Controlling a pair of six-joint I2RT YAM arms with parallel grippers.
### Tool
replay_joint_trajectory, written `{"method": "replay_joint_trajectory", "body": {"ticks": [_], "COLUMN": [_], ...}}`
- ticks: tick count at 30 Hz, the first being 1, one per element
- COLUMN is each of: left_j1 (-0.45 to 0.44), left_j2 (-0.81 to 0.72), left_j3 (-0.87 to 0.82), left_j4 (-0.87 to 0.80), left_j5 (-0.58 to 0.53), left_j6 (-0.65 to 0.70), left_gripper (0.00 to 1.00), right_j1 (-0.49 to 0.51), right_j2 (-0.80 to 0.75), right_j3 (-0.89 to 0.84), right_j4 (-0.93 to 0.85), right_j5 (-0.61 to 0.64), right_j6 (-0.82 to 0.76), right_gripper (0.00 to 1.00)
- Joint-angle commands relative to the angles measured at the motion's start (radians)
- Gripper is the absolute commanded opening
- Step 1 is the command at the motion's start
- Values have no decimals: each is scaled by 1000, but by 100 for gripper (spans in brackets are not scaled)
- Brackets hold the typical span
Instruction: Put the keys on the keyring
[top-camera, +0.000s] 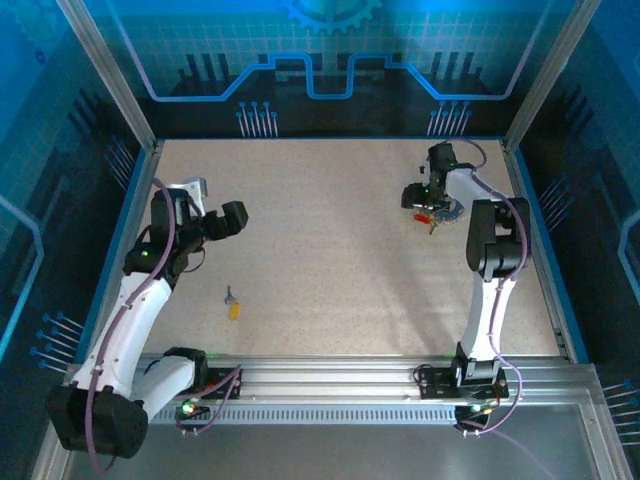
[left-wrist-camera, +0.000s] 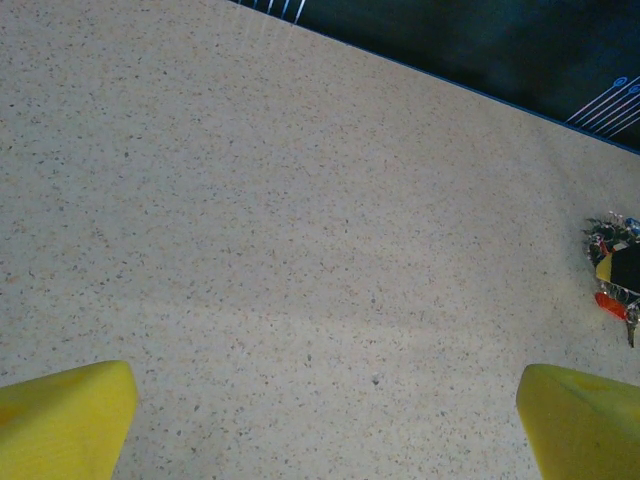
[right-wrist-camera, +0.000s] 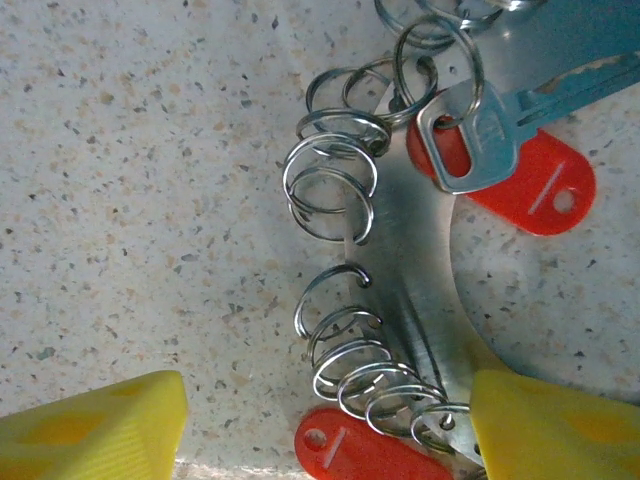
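The left arm (top-camera: 140, 290) reaches up the left side of the table (top-camera: 330, 250). The left jaws are spread wide, and in the left wrist view their yellow fingers (left-wrist-camera: 60, 420) sit at the two bottom corners with bare speckled table between them. A yellow key (top-camera: 234, 309) lies alone on the table, near the left arm and well apart from the other things.

The right arm (top-camera: 490, 260) stretches to the far right part of the table, where the right jaws hang just over the keyring (top-camera: 443, 211). In the right wrist view the keyring (right-wrist-camera: 420, 280) is a flat curved metal band lined with many small split rings (right-wrist-camera: 330, 185). A silver key (right-wrist-camera: 470, 130) hangs from one ring near the top, its blade running to the upper right, and it lies on a red plastic tag (right-wrist-camera: 535, 190). A second red tag (right-wrist-camera: 350, 450) lies at the bottom edge. The right jaws stand apart, one yellow finger (right-wrist-camera: 90, 430) left of the rings and the other over the band's lower end; whether that finger touches the band I cannot tell.
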Motion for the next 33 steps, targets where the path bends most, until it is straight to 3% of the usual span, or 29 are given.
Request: {"method": "replay_joint_trajectory", "body": {"ticks": [1, 5, 10, 16, 23, 28, 33], "left_j1": [9, 10, 10, 10, 11, 11, 13], "left_j2": [-1, 4, 8, 18, 40, 41, 46], "left_j3": [-11, -8, -15, -24, -27, -28, -17], "left_j4": [12, 24, 33, 40, 44, 37, 39], "left_j5": [32, 58, 81, 78, 89, 83, 102], "left_j6": [-10, -12, -25, -36, -45, -46, -41], "left_gripper": [99, 99, 99, 99, 99, 99, 99], "right_j1": [19, 59, 196, 467, 762, 807, 786], "right_j2": [24, 15, -19, -19, 59, 10, -163], "right_j3": [28, 2, -28, -19, 172, 203, 1], "right_j4": [-114, -154, -180, -183, -213, -231, -184], "right_j5": [-23, -63, -91, -95, -129, -22, 80], "right_j6": [-20, -29, -36, 13, 74, 82, -12], "right_gripper": [78, 79, 79, 80, 81, 82, 74]}}
